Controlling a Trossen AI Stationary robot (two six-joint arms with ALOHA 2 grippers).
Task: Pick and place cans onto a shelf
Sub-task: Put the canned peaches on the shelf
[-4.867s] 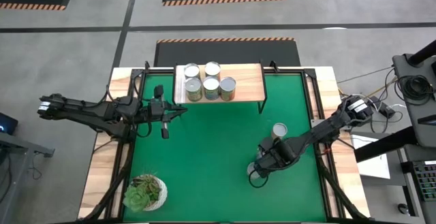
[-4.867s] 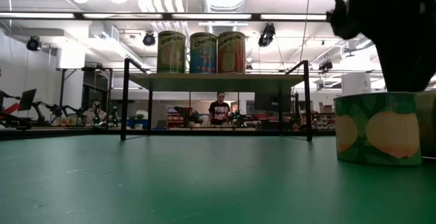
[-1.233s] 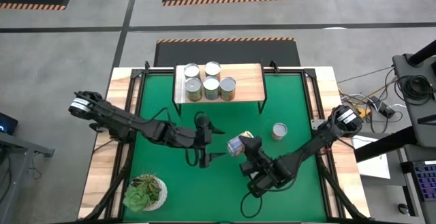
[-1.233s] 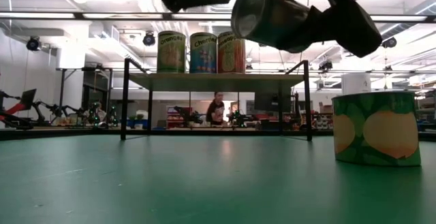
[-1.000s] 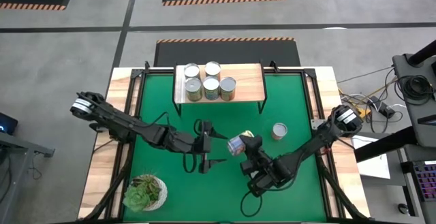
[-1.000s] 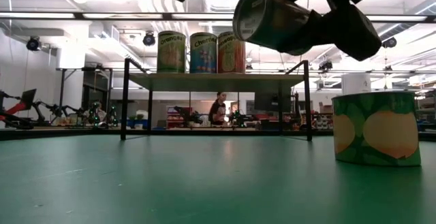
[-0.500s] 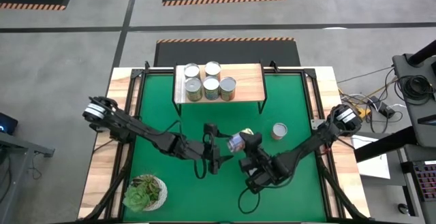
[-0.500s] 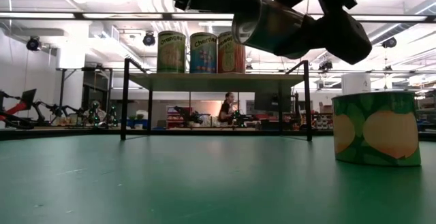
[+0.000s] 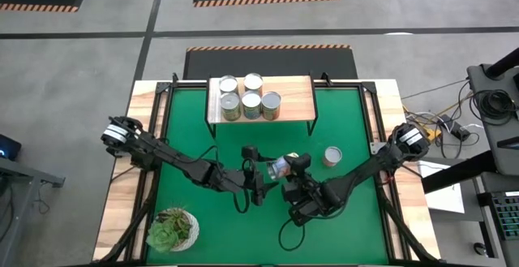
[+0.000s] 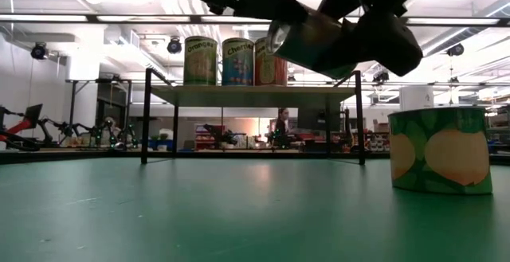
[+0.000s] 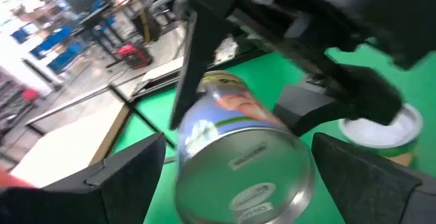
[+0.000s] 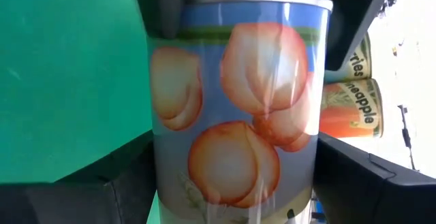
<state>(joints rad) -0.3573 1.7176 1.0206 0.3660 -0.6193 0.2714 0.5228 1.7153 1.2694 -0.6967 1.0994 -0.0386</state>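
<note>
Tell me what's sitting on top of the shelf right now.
On the shelf, five cans cluster at its left end in the high view. The low view shows only three, side by side; the other two are hidden behind them. The right part is bare wood.

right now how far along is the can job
Done: five cans stand on the shelf. In hand: the right gripper holds a peach-label can in the air above the table, and the open left gripper is at its other end, seemingly for a handover. Left: that can and one more can standing on the green mat.
</note>
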